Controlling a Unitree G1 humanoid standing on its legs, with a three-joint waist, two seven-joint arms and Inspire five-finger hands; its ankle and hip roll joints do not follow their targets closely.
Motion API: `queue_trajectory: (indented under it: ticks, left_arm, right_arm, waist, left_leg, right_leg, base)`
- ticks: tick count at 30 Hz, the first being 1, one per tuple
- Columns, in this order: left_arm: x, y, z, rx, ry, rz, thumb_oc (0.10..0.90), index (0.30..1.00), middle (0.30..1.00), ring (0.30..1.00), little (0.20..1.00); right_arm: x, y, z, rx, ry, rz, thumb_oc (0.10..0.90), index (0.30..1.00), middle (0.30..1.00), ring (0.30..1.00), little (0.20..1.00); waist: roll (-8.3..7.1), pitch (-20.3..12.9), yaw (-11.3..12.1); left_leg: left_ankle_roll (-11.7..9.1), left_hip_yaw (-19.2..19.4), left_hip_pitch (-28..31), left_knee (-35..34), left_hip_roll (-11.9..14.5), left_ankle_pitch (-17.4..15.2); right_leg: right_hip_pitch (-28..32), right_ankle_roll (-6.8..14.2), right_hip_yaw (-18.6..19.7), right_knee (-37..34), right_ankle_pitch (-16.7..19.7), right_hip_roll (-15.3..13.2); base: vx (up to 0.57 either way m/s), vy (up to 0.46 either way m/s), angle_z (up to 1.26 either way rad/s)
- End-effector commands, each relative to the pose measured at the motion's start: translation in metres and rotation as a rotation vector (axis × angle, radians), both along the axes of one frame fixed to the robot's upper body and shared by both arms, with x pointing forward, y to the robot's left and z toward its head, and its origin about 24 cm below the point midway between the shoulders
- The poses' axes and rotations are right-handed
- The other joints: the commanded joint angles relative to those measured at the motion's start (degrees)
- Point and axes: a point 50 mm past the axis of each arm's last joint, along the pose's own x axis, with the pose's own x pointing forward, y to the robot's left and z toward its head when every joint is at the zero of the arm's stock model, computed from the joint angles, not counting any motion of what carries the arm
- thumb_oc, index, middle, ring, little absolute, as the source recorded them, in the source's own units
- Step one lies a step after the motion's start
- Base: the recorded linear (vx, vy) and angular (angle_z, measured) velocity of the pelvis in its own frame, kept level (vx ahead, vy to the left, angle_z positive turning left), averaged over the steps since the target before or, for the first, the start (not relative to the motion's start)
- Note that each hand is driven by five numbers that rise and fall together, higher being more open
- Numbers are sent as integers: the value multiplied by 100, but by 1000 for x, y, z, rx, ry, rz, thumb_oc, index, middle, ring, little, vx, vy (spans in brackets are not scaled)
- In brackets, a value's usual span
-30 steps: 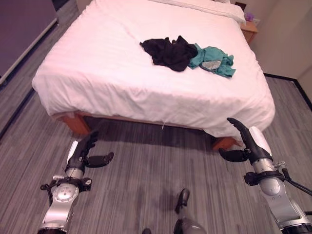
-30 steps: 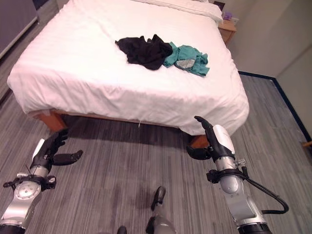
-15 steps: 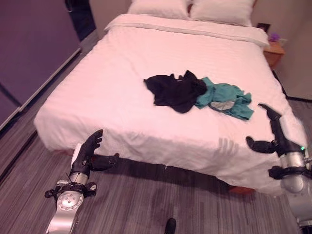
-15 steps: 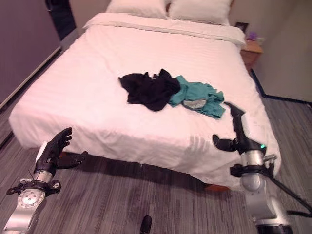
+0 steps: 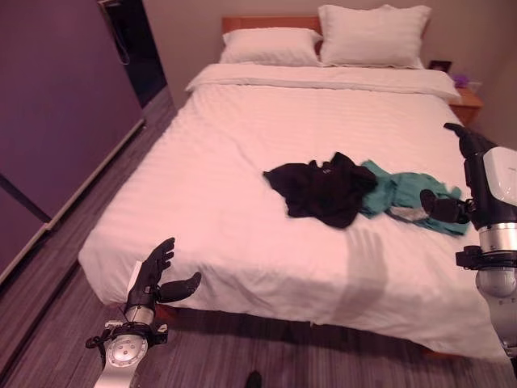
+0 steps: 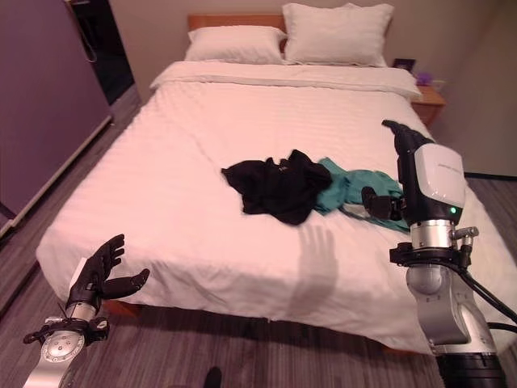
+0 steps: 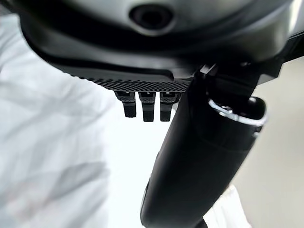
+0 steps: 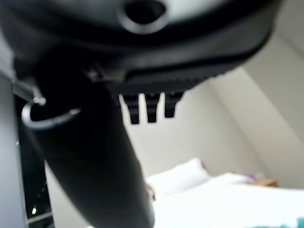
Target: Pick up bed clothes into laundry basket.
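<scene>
Left hand (image 5: 150,279): being held low at the near left corner of the bed, fingers straight and spread, thumb out to the side, nothing being grasped.
Bed (image 5: 226,186): being shown lengthwise under a white striped cover, its wooden headboard (image 5: 266,23) at the far end.
Pillows (image 5: 323,40): two white ones being propped at the head of the bed, side by side.
Black garment (image 5: 321,189): being seen crumpled near the middle of the bed, touching the teal one on its right.
Teal garment (image 5: 396,192): being seen bunched just right of the black one, partly hidden behind the right thumb.
Right hand (image 6: 406,174): being held raised over the right side of the bed, beside the teal garment, fingers extended upward, thumb apart, nothing being gripped.
Nightstand (image 5: 470,102): being glimpsed at the bed's far right, a small purple object on top.
</scene>
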Motion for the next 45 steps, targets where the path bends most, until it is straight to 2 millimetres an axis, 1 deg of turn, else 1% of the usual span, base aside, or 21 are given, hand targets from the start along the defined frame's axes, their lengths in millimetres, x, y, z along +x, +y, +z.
queue_trajectory:
  ticks: [1, 2, 3, 5, 7, 8, 9, 10, 11, 13, 14, 15, 18, 20, 22, 26, 27, 30, 37, 42, 45]
  left_arm:
    - [36, -1, 71, 62, -350, -65, 800, 900, 900, 900, 900]
    - [36, -1, 71, 61, -350, -65, 800, 900, 900, 900, 900]
    - [37, -2, 74, 57, -361, -72, 800, 900, 900, 900, 900]
    - [41, -5, 77, 50, -372, -94, 800, 900, 900, 900, 900]
    - [46, -9, 77, 56, -362, -126, 800, 900, 900, 900, 900]
    - [48, -12, 77, 56, -359, -144, 800, 900, 900, 900, 900]
    - [49, -11, 77, 62, -359, -146, 800, 900, 900, 900, 900]
    - [49, -12, 77, 61, -359, -148, 800, 900, 900, 900, 900]
    - [47, -15, 73, 48, -343, -164, 800, 900, 900, 900, 900]
    - [47, -18, 71, 27, -334, -174, 800, 900, 900, 900, 900]
    - [47, -18, 70, 26, -333, -175, 800, 900, 900, 900, 900]
    - [46, -21, 67, 11, -321, -185, 800, 900, 900, 900, 900]
    - [45, -23, 65, -5, -314, -186, 800, 900, 900, 900, 900]
    - [44, -24, 64, -11, -310, -188, 800, 900, 900, 900, 900]
    - [42, -25, 58, -30, -289, -183, 800, 900, 900, 900, 900]
    - [41, -26, 52, -41, -263, -182, 800, 900, 900, 900, 900]
    - [40, -27, 50, -50, -255, -184, 800, 900, 900, 900, 900]
    - [40, -29, 46, -61, -241, -185, 800, 900, 900, 900, 900]
    - [38, -33, 41, -82, -224, -195, 800, 900, 900, 900, 900]
    - [38, -33, 40, -94, -218, -187, 800, 900, 900, 900, 900]
    - [40, -32, 41, -103, -227, -180, 800, 900, 900, 900, 900]
  right_arm:
    - [11, -14, 50, -103, -171, -88, 800, 900, 900, 900, 900]
    - [12, -14, 50, -104, -172, -88, 800, 900, 900, 900, 900]
    - [12, -18, 48, -98, -154, -106, 800, 900, 900, 900, 900]
    - [13, -28, 43, -81, -123, -146, 800, 900, 900, 900, 900]
    - [10, -43, 38, -69, -86, -204, 800, 900, 900, 900, 900]
    - [6, -51, 35, -75, -66, -238, 800, 900, 900, 900, 900]
    - [2, -59, 34, -93, -47, -276, 800, 900, 900, 900, 900]
    - [2, -59, 34, -94, -47, -277, 800, 900, 900, 900, 900]
    - [-1, -69, 33, -104, -13, -313, 800, 900, 900, 900, 900]
    - [-3, -78, 33, -108, 23, -345, 800, 900, 900, 900, 900]
    - [-3, -79, 33, -108, 24, -345, 800, 900, 900, 900, 900]
    - [-6, -89, 29, -99, 61, -377, 800, 900, 900, 900, 900]
    - [-14, -102, 22, -96, 117, -424, 800, 900, 900, 900, 900]
    - [-17, -105, 19, -91, 133, -438, 800, 900, 900, 900, 900]
    - [-25, -112, 6, -61, 169, -471, 800, 900, 900, 900, 900]
    - [-26, -113, -8, -34, 202, -480, 800, 900, 900, 900, 900]
    - [-26, -112, -16, -30, 233, -477, 800, 900, 900, 900, 900]
    - [-24, -111, -19, -29, 246, -475, 800, 900, 900, 900, 900]
    - [-7, -102, -8, -51, 206, -437, 800, 900, 900, 900, 900]
    - [5, -88, -4, -50, 180, -378, 800, 900, 900, 900, 900]
    - [13, -80, -4, -45, 175, -344, 800, 900, 900, 900, 900]
  waist:
    - [-292, -40, -30]
    - [-285, -43, -26]
    - [-308, -33, -26]
    - [-369, -39, -73]
    - [-465, -20, -182]
    - [-497, -18, -248]
    - [-533, -24, -303]
    - [-525, -26, -302]
    - [-587, -79, -313]
    - [-648, -151, -360]
    - [-646, -163, -355]
    - [-658, -200, -348]
    - [-651, -220, -377]
    - [-641, -241, -374]
    - [-636, -264, -373]
    - [-621, -250, -345]
    - [-612, -236, -316]
    - [-613, -220, -297]
    - [-588, -188, -212]
    - [-560, -106, -171]
    - [-514, 55, -134]
  left_leg:
    - [-511, -15, 480, -37, 348, -552]
    - [-514, -12, 481, -37, 355, -561]
    - [-542, -24, 492, -37, 382, -578]
    - [-612, -25, 512, -37, 437, -669]
    - [-646, -61, 573, -37, 440, -785]
    - [-665, -60, 604, -37, 453, -831]
    - [-694, -55, 627, -37, 481, -848]
    - [-694, -64, 629, -37, 484, -853]
    - [-728, -9, 600, -37, 518, -854]
    - [-755, 53, 557, -37, 530, -839]
    - [-756, 55, 549, -37, 527, -839]
    - [-797, 92, 478, -37, 562, -802]
    - [-843, 87, 344, -37, 620, -748]
    - [-859, 81, 309, -37, 647, -743]
    - [-882, 82, 283, -37, 704, -734]
    - [-900, 62, 254, -37, 753, -717]
    - [-908, 52, 226, -37, 767, -703]
    - [-919, 42, 186, -37, 781, -692]
    - [-940, -20, 22, -37, 794, -640]
    - [-942, -53, -139, -37, 770, -580]
    - [-928, -116, -425, -37, 709, -493]
  right_leg:
    - [-328, -168, 55, -158, 1119, 227]
    - [-330, -171, 56, -156, 1110, 234]
    - [-391, -181, 90, -405, 1050, 206]
    - [-320, -198, 160, -1223, 961, 257]
    - [-347, -142, 291, -2106, 1112, 377]
    - [-307, -100, 330, -2402, 1206, 425]
    - [-291, 16, 362, -2527, 1338, 429]
    - [-253, 25, 346, -2594, 1379, 434]
    - [-191, 55, 307, -2711, 1430, 391]
    - [-142, 53, 332, -2715, 1401, 387]
    - [-151, 54, 335, -2715, 1397, 385]
    - [-149, 61, 285, -2715, 1349, 385]
    - [-149, 73, 235, -2715, 1278, 427]
    - [-137, 69, 224, -2715, 1244, 443]
    - [-74, 62, 201, -2715, 1165, 483]
    - [-38, 51, 167, -2715, 1113, 508]
    - [-25, 36, 140, -2715, 1080, 520]
    - [-26, 30, 109, -2715, 1049, 527]
    - [-80, 23, 44, -2715, 984, 541]
    - [-175, 23, 19, -2715, 991, 531]
    - [-446, 19, 10, -2715, 1044, 529]
  base:
    - [163, 50, 16]
    - [199, -25, 25]
    - [161, -90, 27]
    - [253, -140, 31]
    - [295, -118, 19]
    - [283, -140, 34]
    - [171, -107, 51]
    - [203, -144, 81]
    - [191, -84, 80]
    - [188, -68, 35]
    - [146, -30, -2]
    - [110, -28, -9]
    - [76, -39, -10]
    - [61, -37, -6]
    - [95, -40, -7]
    - [61, -24, 3]
    - [47, -4, 10]
    - [32, -3, 13]
    - [22, 5, 6]
    - [-11, 11, 10]
    - [-81, 1, 1]
